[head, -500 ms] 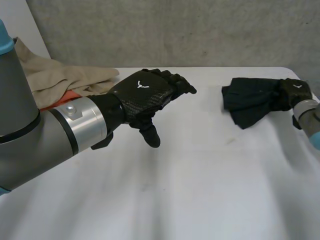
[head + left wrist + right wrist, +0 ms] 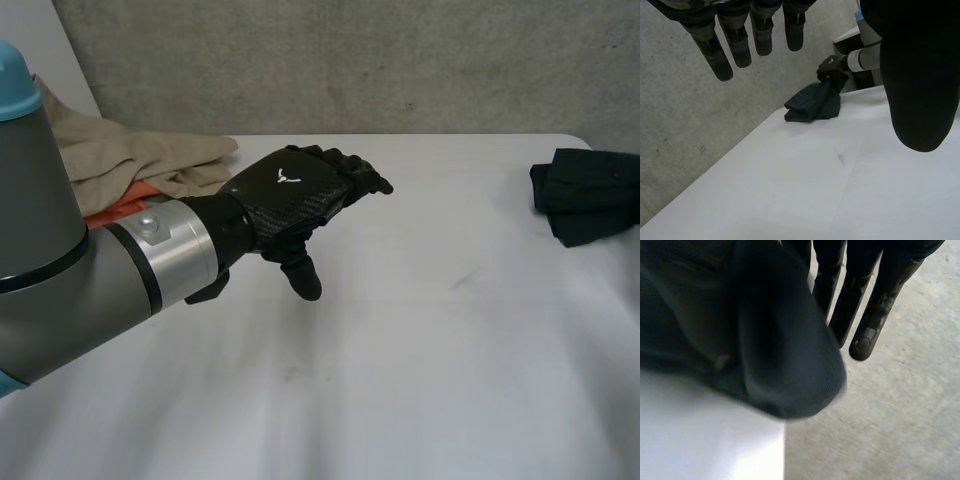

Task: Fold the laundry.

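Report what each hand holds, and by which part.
Left hand: open, holding nothing. Right hand: grips the dark cloth by one end.

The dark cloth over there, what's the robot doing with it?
The robot is working on laundry. Its right hand grips the dark cloth by one edge at the right side of the table. Its left hand hovers over the table with fingers straight, holding nothing. A rumpled pile of beige cloth lies at the table's left side.

Overhead head, close wrist views; shared cloth (image 2: 585, 205) (image 2: 815, 102)
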